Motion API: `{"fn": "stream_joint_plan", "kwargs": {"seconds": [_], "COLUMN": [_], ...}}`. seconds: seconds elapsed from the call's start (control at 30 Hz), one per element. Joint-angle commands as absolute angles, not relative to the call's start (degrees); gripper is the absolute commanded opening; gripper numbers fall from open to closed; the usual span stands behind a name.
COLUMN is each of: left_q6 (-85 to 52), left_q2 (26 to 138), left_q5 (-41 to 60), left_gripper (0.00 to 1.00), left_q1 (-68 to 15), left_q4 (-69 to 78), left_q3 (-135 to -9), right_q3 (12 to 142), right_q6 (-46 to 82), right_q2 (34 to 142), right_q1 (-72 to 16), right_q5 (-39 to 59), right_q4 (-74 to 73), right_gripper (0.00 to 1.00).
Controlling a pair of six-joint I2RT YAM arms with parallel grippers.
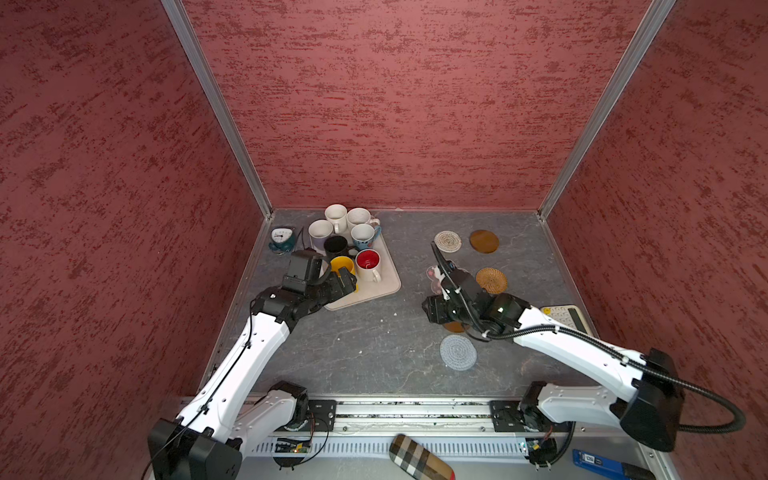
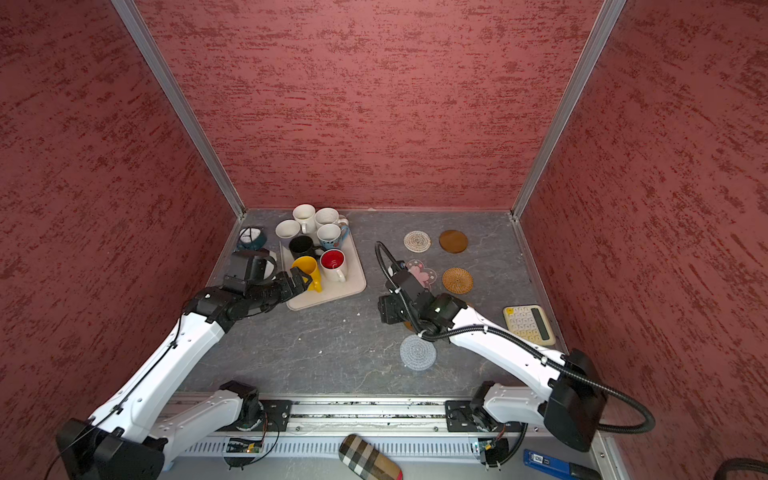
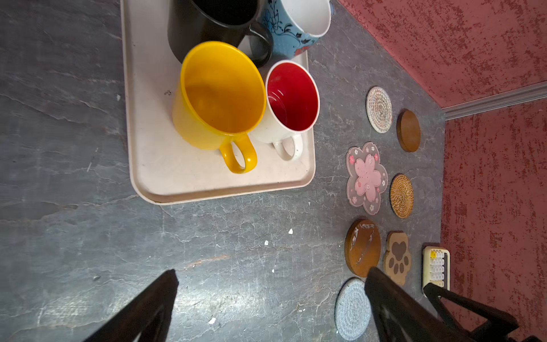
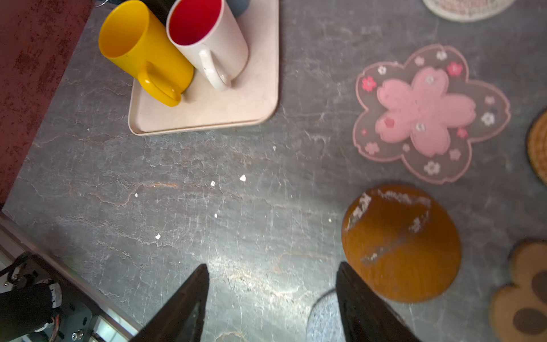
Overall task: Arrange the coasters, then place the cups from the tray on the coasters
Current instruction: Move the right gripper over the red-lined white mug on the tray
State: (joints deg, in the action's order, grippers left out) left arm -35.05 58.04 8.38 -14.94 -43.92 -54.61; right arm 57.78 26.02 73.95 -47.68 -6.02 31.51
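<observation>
Cups crowd the tray, and we start at the left hand [image 3: 271, 271], which hangs in the air by the tray's near end, fingers spread as wide as they go with nothing between them. Closest to it is the yellow cup [image 3: 219, 94], with the red-lined cup [image 3: 291, 97] just beside it. Behind those we see the black cup [image 3: 207, 26] and the blue cup [image 3: 296, 26], all four on the tray [image 1: 386, 286]. Further back are the lavender cup [image 1: 320, 232], a white cup [image 1: 336, 216] and a second white cup [image 1: 359, 218]; whether these stand on the tray we cannot tell. Our right hand [image 4: 272, 265] is likewise parted and empty over bare bench [image 4: 207, 207], one finger just beside the scuffed disc [image 4: 401, 242]. Around it the coasters lie flat and apart: the flower [image 4: 426, 112], rattan round [image 3: 401, 196], paw [image 3: 397, 257] and grey-blue round [image 1: 458, 352], then the spiral [image 1: 447, 241] and plain disc [image 1: 484, 241] at the back. A calculator [image 2: 528, 324] lies by the right wall, and a clock [image 1: 281, 239] stands left of the tray.
</observation>
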Motion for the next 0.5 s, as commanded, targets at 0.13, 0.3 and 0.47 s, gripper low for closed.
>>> {"fn": "stream_joint_plan", "kwargs": {"seconds": [0.13,0.3,0.47], "left_q6": [-31.1,-30.9,-30.6], "left_q2": [58.3,58.4,58.5], "left_q5": [7.2,4.6,1.9], "left_gripper": [0.99,0.99,0.99], "left_q1": [-11.4,-11.1,-10.8], "left_q4": [-47.2,-45.7,-44.2], "left_q3": [-56.3,-55.2,-53.7], "right_q3": [69.8,77.2,84.2], "right_q6": [9.0,4.0,0.7], "right_q2": [86.2,95.0,103.7], "right_q1": [-43.4,-41.5,-41.5], "right_q5": [-1.3,2.2,4.4], "right_q4": [30.5,29.0,28.2], "right_gripper": [0.61,0.6,0.71]}}
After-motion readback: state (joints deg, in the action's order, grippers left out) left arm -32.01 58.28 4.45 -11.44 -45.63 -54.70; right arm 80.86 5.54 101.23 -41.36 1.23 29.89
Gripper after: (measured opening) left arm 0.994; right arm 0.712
